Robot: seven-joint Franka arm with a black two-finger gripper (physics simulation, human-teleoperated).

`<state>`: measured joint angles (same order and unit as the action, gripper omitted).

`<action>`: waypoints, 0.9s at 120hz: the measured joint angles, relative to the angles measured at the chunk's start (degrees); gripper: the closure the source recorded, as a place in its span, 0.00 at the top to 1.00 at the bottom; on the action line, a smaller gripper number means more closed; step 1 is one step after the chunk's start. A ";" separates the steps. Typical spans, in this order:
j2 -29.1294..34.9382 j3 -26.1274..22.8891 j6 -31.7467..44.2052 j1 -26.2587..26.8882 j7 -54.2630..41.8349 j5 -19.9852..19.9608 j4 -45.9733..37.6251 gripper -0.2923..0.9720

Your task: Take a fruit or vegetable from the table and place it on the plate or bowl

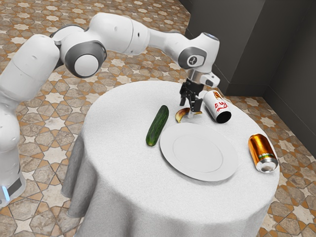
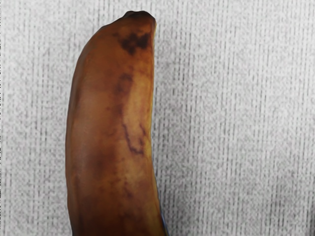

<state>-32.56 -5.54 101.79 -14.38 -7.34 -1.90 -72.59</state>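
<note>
The gripper (image 1: 190,107) is lowered over the brown banana (image 1: 180,116); whether it is clamped cannot be told. The banana is seen on the table (image 1: 123,173), between cucumber (image 1: 157,126) and white can (image 1: 217,106), just beside the plate (image 1: 197,150).

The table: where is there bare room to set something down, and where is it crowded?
Free: the wide cloth nearer the camera than the plate and cucumber, and the strip on the exterior view's left of the cucumber. Crowded: the far side, where gripper, banana and white can sit close together.
</note>
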 joint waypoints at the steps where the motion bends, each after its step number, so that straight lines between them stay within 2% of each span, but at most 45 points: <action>1: 0.00 0.00 0.02 0.01 0.00 0.00 -0.05 0.77; 95: -0.24 0.96 0.67 0.07 -0.01 -0.20 -0.47 0.77; 108: -0.27 0.97 0.68 0.18 0.07 -0.20 -0.47 0.60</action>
<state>-32.83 -4.57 102.47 -14.20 -7.27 -2.10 -73.06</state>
